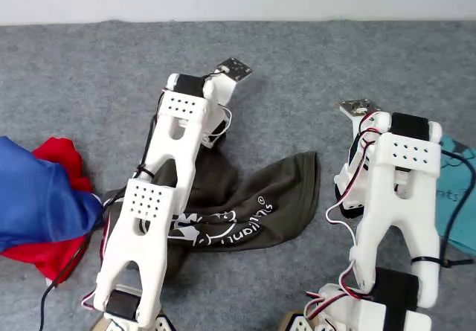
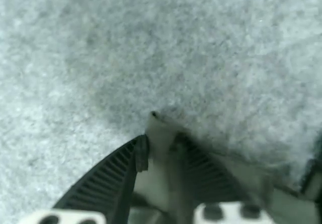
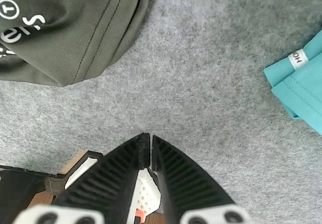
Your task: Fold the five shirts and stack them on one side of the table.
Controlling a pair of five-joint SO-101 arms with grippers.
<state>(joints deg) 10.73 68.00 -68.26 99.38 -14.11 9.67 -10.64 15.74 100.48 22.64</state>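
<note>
A dark olive shirt (image 1: 268, 204) with white print lies crumpled in the middle of the grey table. One part of it is pulled up under the left arm. My left gripper (image 2: 158, 144) (image 1: 215, 135) is closing on a pinch of olive shirt (image 2: 161, 129), down at the grey surface. My right gripper (image 3: 151, 137) (image 1: 346, 197) is shut with nothing in it, hovering over bare table between the olive shirt (image 3: 60, 27) and a teal shirt (image 3: 302, 83). The teal shirt (image 1: 457, 197) lies at the right edge.
A blue shirt (image 1: 33, 197) lies on top of a red shirt (image 1: 65, 156) at the left edge. The grey table (image 1: 312, 63) runs bare toward the back. The right arm's base (image 3: 30, 183) stands close behind its gripper.
</note>
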